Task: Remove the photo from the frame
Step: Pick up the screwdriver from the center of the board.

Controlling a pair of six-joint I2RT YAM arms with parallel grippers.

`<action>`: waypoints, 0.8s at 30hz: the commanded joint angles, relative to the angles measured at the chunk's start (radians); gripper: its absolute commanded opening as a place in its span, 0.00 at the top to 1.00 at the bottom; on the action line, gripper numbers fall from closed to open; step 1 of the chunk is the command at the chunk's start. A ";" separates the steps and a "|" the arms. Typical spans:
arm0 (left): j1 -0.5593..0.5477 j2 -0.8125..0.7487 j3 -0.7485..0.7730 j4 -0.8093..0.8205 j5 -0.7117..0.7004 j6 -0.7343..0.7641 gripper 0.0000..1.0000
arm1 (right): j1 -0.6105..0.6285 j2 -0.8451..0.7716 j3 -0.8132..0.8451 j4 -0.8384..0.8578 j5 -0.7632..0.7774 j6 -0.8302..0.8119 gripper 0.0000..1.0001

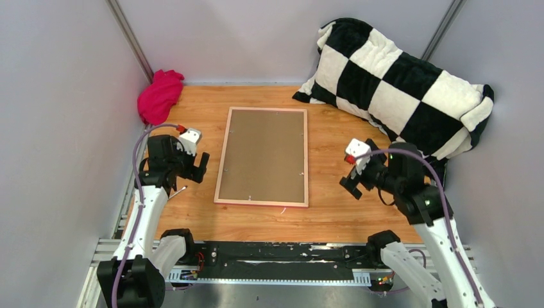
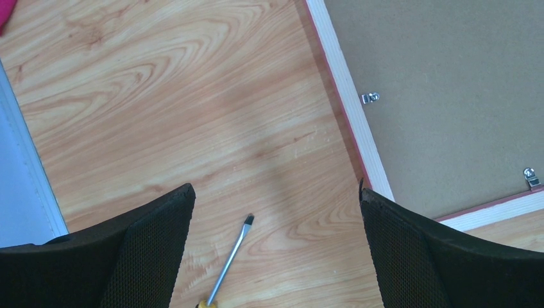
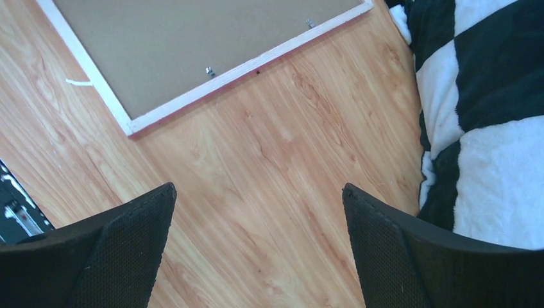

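The pink-edged frame point(image 1: 262, 156) lies brown back up; left fingers point(image 2: 147, 256) and right fingers point(image 3: 115, 250) gape empty.

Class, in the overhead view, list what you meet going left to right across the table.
Magenta cloth → left hand → frame, brown back up → right hand. The checkered pillow is left out: it spans above both frame and right hand.

Wooden table point(image 1: 333, 215) bears the frame point(image 1: 263, 154) face down, pink cloth point(image 1: 159, 96), checkered pillow point(image 1: 398, 83), screwdriver point(image 2: 228, 263)
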State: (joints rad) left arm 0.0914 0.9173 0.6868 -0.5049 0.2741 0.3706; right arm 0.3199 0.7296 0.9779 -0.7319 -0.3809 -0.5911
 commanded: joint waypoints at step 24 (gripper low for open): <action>0.027 -0.043 -0.090 -0.447 -0.520 0.487 0.00 | 0.070 -0.140 -0.184 0.038 0.029 -0.089 0.00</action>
State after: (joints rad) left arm 0.0982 0.8543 0.6418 -0.8303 -0.1528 0.7197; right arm 0.3721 0.6067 0.8028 -0.7025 -0.3801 -0.6937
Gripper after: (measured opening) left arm 0.997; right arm 1.000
